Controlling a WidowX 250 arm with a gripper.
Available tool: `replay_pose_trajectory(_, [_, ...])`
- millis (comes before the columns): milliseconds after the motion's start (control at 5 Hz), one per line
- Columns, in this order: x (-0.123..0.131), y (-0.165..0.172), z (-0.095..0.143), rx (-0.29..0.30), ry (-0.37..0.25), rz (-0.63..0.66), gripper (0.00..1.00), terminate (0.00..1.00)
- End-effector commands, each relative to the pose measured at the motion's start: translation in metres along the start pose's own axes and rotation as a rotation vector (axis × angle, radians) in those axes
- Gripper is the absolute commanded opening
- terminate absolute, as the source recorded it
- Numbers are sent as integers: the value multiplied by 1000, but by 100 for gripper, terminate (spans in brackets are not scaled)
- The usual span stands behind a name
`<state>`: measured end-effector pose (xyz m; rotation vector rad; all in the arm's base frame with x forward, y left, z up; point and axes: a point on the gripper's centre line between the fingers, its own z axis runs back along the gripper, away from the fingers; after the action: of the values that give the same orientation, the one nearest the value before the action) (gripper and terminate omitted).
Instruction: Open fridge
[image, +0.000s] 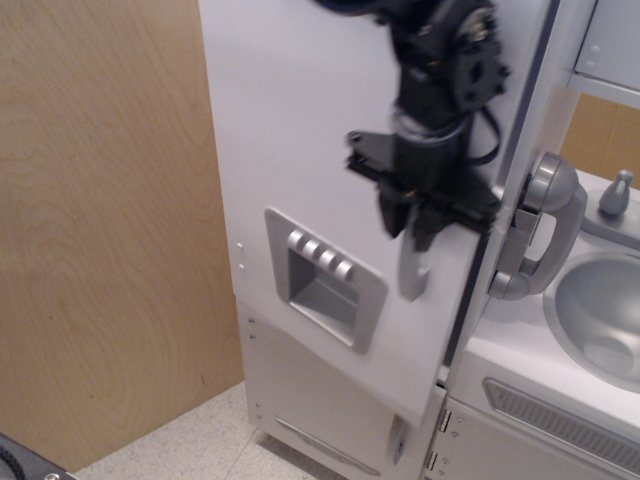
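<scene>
The fridge is a tall white toy cabinet. Its large door has a grey recessed dispenser panel with small buttons and a silver vertical handle. My black gripper is shut on the top of that handle. The door stands partly ajar, its right edge swung out from the cabinet, with a dark gap along that side. The inside of the fridge is hidden.
A smaller white door with a short silver handle sits below the large door. A grey sink unit with a silver faucet stands at the right. A wooden wall panel is at the left. Speckled floor shows below.
</scene>
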<state>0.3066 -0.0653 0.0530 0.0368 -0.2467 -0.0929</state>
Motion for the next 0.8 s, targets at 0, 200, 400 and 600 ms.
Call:
replay_pose_trajectory(0, [-6,22,31,10,-9,52,100,0])
replay_pose_trajectory(200, [-21,25,33,4,32,102,100,0])
replay_pose_trajectory(400, [-43,8,31,12,66,34,100,0])
replay_pose_trajectory(600, [-57,-24,33,2,122,-38,100,0])
